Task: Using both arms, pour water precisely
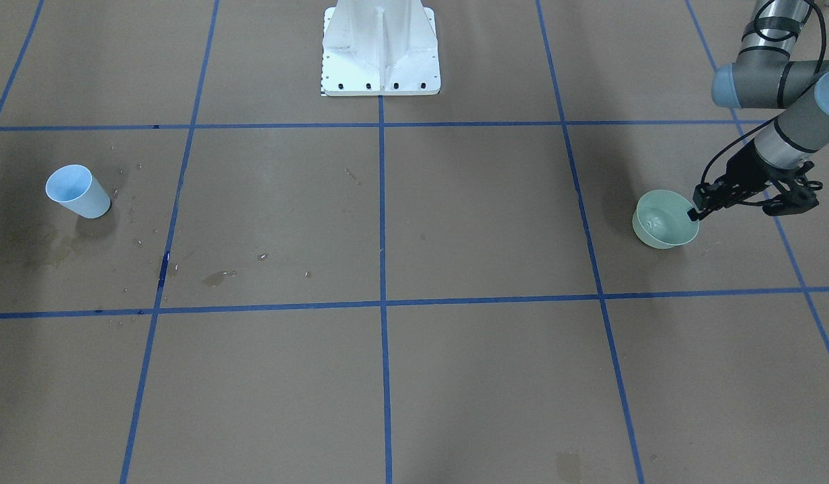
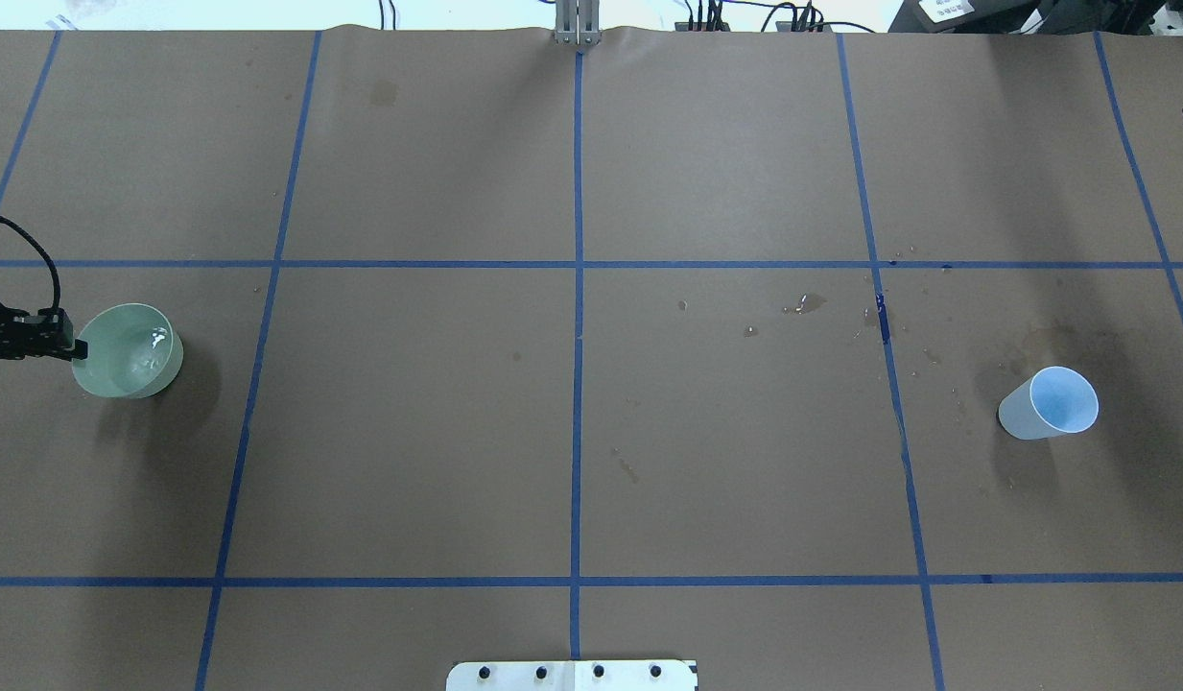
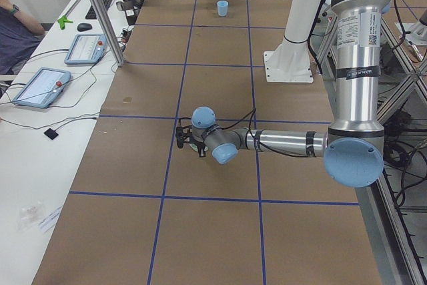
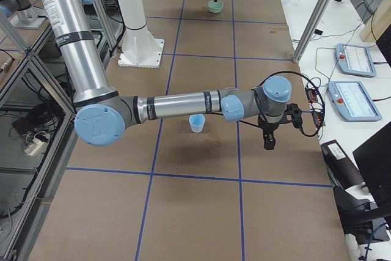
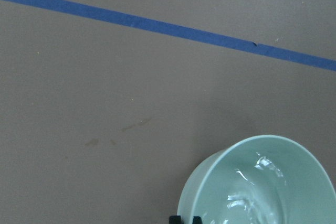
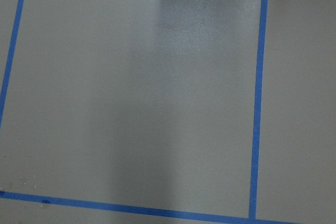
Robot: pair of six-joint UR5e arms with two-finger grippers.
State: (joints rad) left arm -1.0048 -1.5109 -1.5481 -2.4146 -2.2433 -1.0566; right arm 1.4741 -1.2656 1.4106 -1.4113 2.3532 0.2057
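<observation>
A pale green bowl [image 2: 121, 369] stands at the table's left end, and glints of water [image 2: 155, 339] show inside it. My left gripper [image 2: 76, 350] is shut on the bowl's near rim. In the left wrist view its black fingertips [image 5: 178, 219] pinch the rim of the bowl [image 5: 294, 182]. A light blue cup [image 2: 1052, 403] stands upright at the right end, and whether it holds water I cannot tell. My right gripper [image 4: 269, 140] hangs high past the cup [image 4: 197, 123]. Its jaws are wide open.
Spilled drops and wet patches [image 2: 807, 305] lie between the table's middle and the cup. The white pedestal [image 1: 380, 50] stands at the robot's side. Beyond the far edge are metal posts [image 3: 100, 15], two tablets [image 3: 40, 87] and a person's arm [image 3: 13, 25].
</observation>
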